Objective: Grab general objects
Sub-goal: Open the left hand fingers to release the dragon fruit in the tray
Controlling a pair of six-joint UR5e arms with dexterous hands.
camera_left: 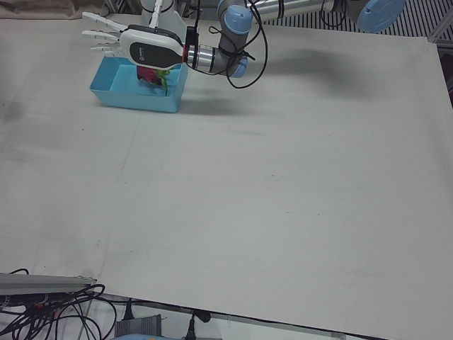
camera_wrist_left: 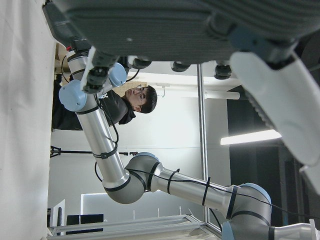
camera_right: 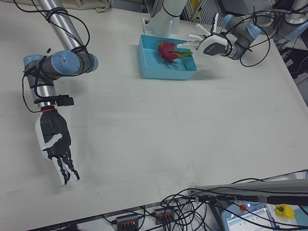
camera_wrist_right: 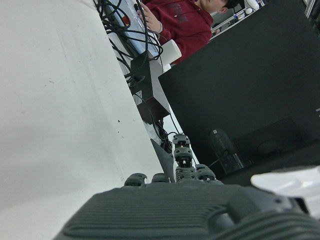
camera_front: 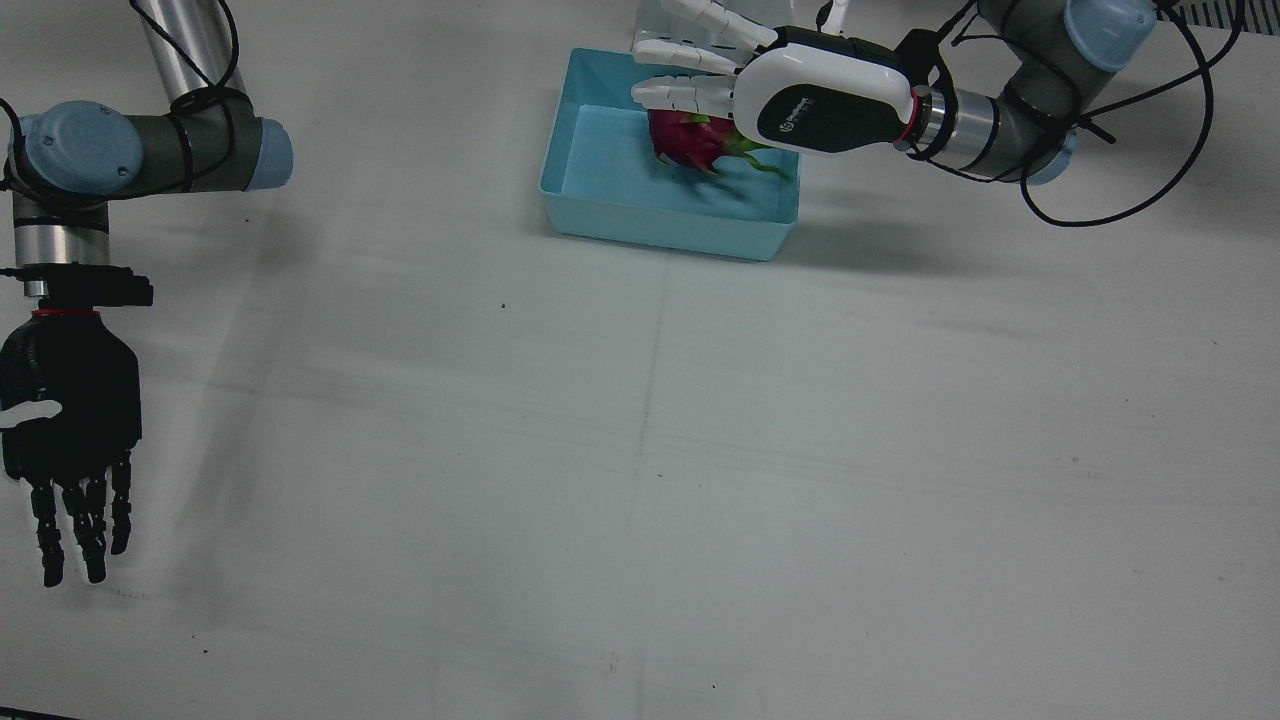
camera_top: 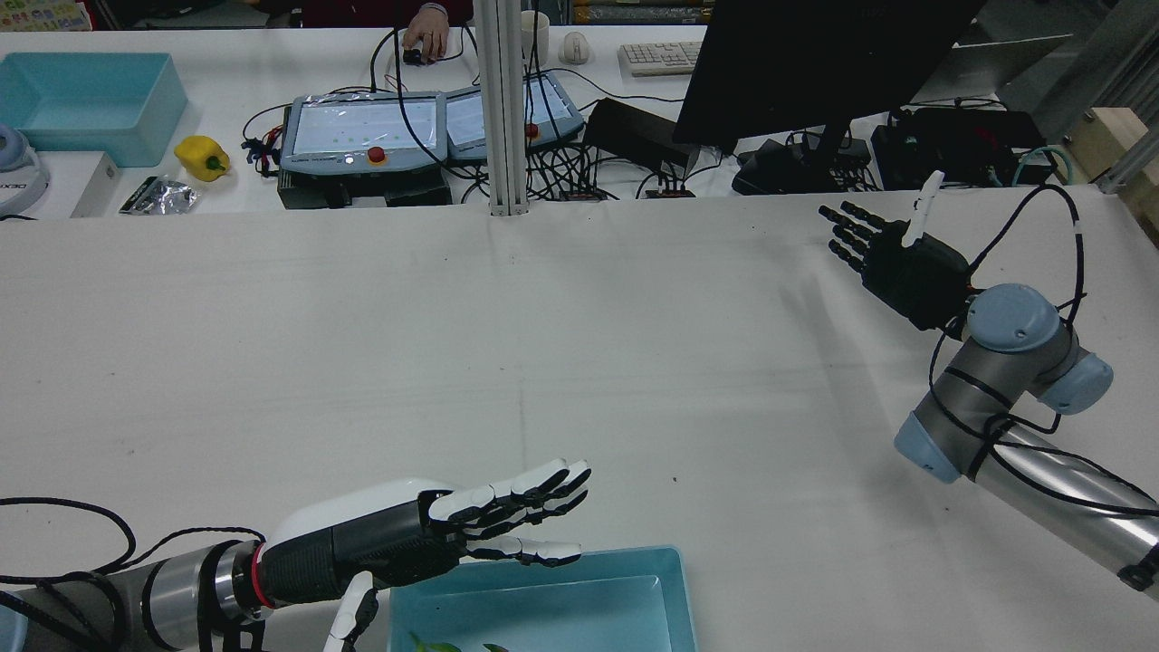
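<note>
A pink dragon fruit (camera_front: 690,140) with green tips lies inside a light blue bin (camera_front: 660,235) at the robot's side of the table. My white left hand (camera_front: 770,85) hovers just over the fruit, fingers stretched flat and apart, holding nothing. In the rear view the left hand (camera_top: 426,534) reaches over the bin's (camera_top: 579,607) far edge, and only green tips of the fruit show. My black right hand (camera_front: 70,420) hangs open over bare table on the other side, far from the bin. The right-front view shows fruit (camera_right: 168,50), left hand (camera_right: 204,44) and right hand (camera_right: 54,144).
Beyond the table's far edge stands a desk with teach pendants (camera_top: 362,136), a dark monitor (camera_top: 797,63), a second blue bin (camera_top: 86,100) and a yellow pepper (camera_top: 204,156). A person's hand (camera_top: 426,36) rests there. Cables (camera_right: 159,211) hang at the operators' edge.
</note>
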